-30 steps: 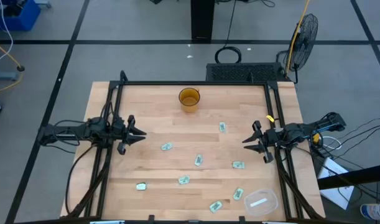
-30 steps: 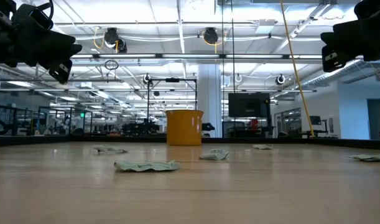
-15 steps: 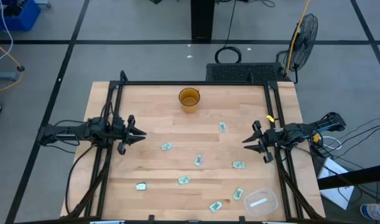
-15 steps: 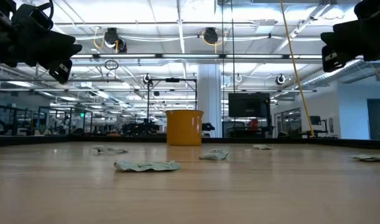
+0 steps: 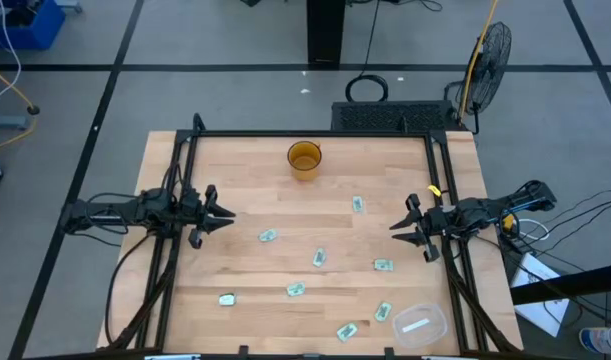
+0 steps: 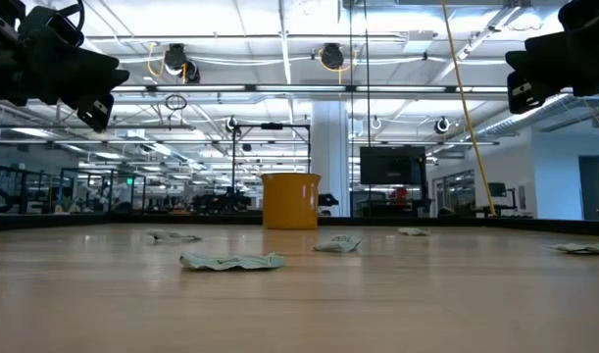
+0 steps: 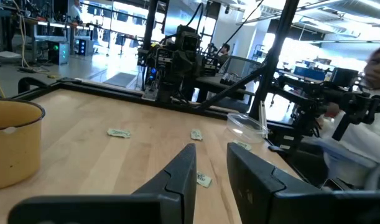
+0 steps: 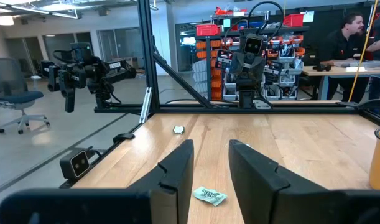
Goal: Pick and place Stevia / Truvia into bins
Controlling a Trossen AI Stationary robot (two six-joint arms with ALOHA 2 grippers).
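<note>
Several pale green Stevia / Truvia sachets lie scattered on the wooden table (image 5: pixel 245 180), among them one (image 5: pixel 268 236) near the middle, one (image 5: pixel 358 204) further back and one (image 5: pixel 226 298) at the front left. The amber cup (image 5: pixel 304 158) stands at the back centre. The clear tub (image 5: pixel 419 325) sits at the front right with a white label strip on it. My left gripper (image 5: pixel 228 212) hovers at the left side, open and empty. My right gripper (image 5: pixel 395 226) hovers at the right side, open and empty. A sachet (image 8: pixel 209 195) lies just ahead of the right fingers.
A black frame (image 5: pixel 315 134) borders the table's back and sides. In the low view both arms hang high above the tabletop, with the cup (image 6: pixel 291 201) far back. People sit at benches beyond the table (image 8: pixel 348 31).
</note>
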